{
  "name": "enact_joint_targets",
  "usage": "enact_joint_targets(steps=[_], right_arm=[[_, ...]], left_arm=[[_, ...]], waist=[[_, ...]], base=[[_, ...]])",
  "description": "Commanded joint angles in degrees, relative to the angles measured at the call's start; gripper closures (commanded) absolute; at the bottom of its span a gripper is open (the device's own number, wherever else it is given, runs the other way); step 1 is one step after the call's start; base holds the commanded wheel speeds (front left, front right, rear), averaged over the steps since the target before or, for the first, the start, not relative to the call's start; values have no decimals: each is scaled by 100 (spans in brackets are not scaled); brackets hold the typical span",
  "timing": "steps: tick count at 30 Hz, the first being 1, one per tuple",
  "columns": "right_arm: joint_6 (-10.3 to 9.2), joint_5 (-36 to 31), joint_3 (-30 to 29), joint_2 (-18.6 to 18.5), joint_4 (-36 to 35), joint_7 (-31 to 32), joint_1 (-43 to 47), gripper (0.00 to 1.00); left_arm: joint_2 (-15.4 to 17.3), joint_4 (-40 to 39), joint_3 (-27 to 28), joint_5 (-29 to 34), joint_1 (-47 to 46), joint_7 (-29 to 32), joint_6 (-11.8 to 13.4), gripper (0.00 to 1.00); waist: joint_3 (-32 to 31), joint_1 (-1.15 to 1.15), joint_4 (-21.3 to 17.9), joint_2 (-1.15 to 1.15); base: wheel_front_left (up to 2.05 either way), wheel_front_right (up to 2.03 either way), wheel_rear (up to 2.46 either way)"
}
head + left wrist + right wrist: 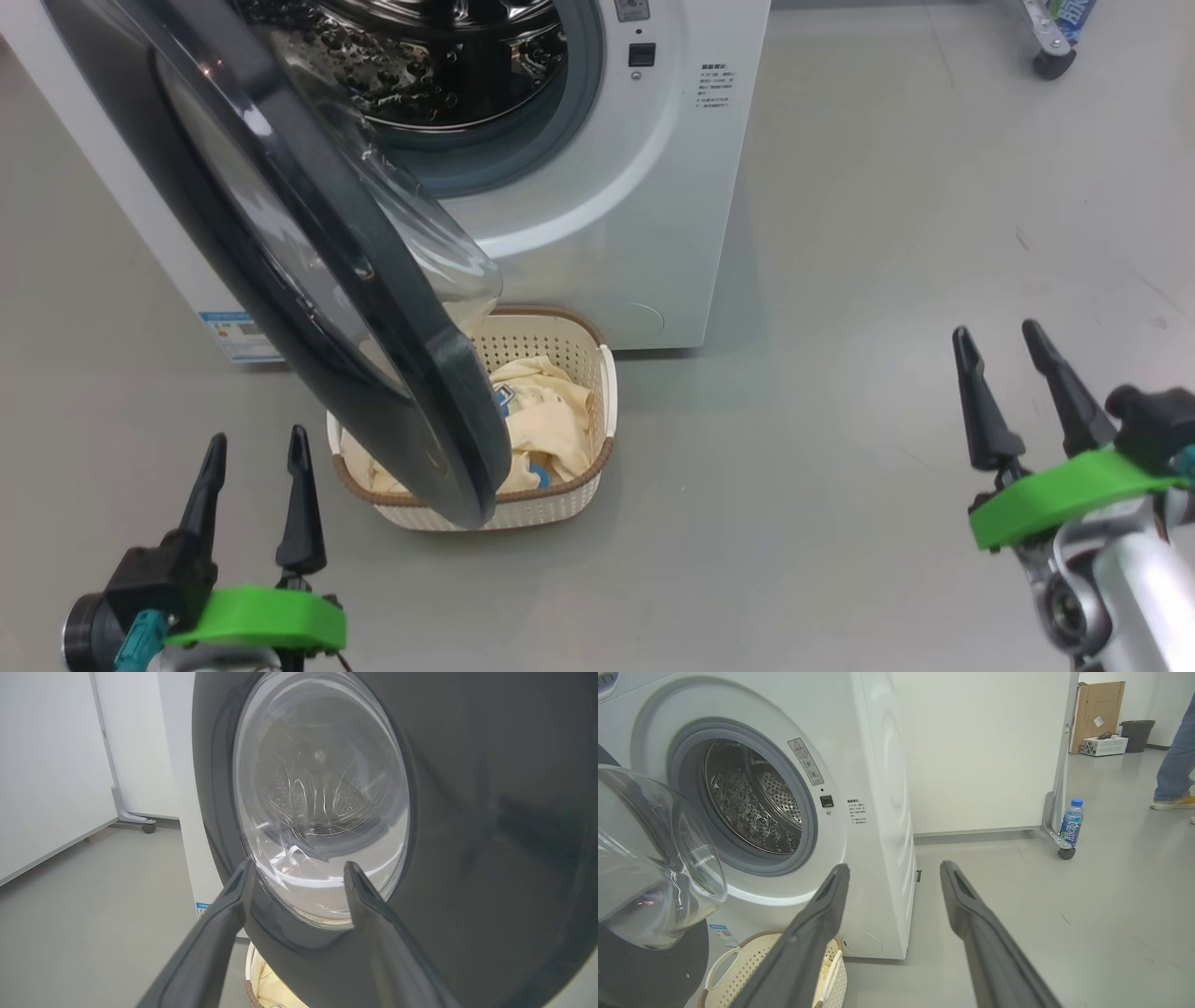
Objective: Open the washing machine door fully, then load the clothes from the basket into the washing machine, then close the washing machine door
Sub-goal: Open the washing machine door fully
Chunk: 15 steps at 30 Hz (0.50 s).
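Though half open, door rim [439, 411] over basket [551, 504]; wide floor [840, 327] rightward.

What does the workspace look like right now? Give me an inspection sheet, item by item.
Surface: smooth grey floor.
Job's things: washing machine door swung out, overlapping the left side of the basket in the head view; no garments seen in the visible part of the washing machine drum; clothes lie in the basket.
Clutter: water bottle standing beside a castor.
Grippers: left gripper open, empty, facing the door; right gripper open, empty, above the floor to the right of the basket.
Cables: nothing seen.
Surroundings: white panel, cardboard box, dark bin, a person's leg at far right.
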Motion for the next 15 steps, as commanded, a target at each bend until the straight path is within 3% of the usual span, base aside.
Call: enact_joint_targets(steps=[1,15], right_arm=[[21,-174,-46,17,-260,-58,28,0],[21,-1114,-514,473,-637,-60,866,0]], left_arm=[[105,-231,247,24,-75,-55,29,0],[26,-498,408,-18,402,-55,153,0]], waist=[[-21,0,-23,0],[-133,0,-39,0]], base=[[0,0,0],[0,0,0]])
